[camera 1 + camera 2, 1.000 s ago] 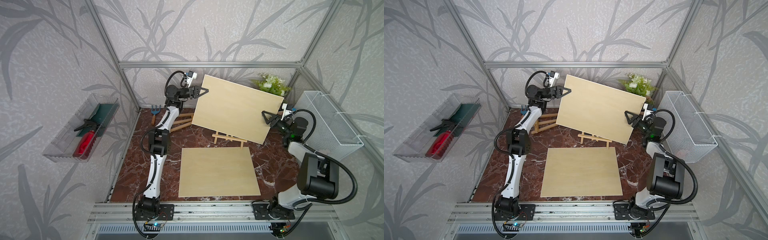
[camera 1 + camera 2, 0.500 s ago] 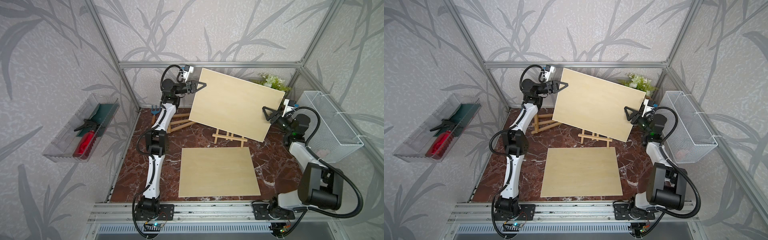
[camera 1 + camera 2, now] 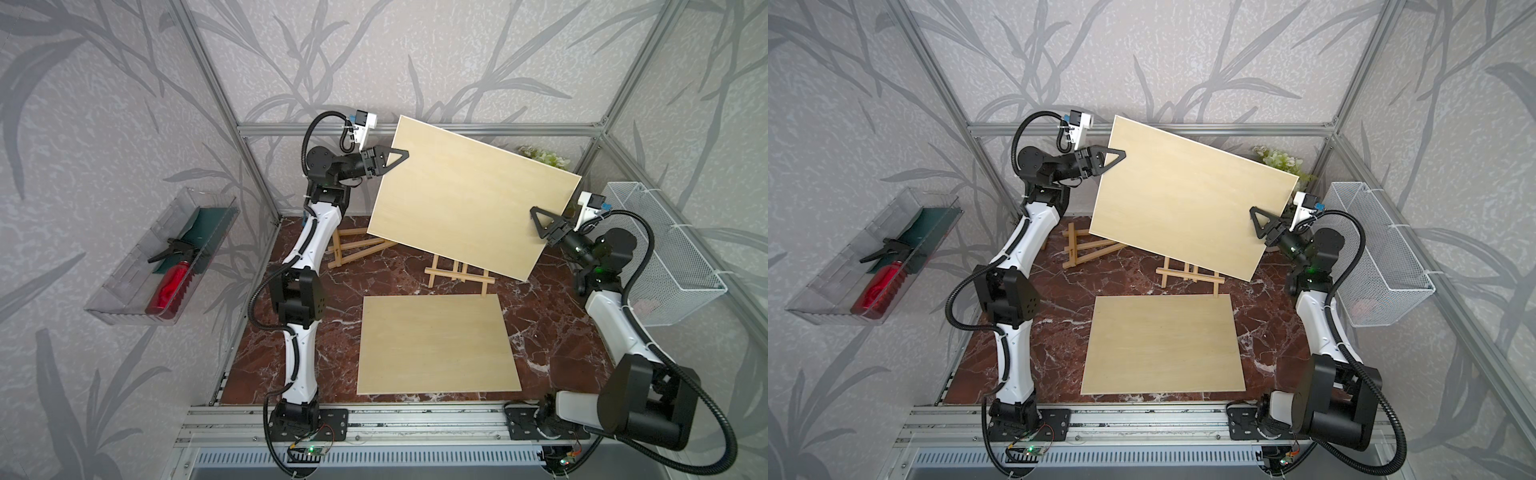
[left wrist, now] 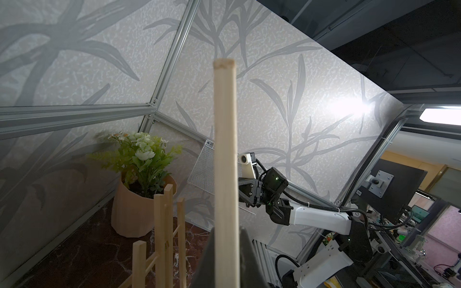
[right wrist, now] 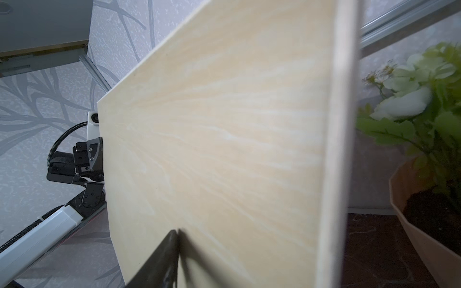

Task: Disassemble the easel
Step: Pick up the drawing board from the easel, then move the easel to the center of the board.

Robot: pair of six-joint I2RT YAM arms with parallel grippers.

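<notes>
Tilted board (image 3: 469, 199) was held aloft above the easel frame (image 3: 457, 277) at the desk's (image 3: 345, 286) 12 o'clock. The left pincer (image 3: 402, 155) clamped its 10 o'clock edge, and the right pincer (image 3: 536, 212) was closing on its 4 o'clock edge.

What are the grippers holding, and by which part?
The raised board: left gripper at one short edge near its upper corner, right gripper still closing on the opposite short edge.
</notes>
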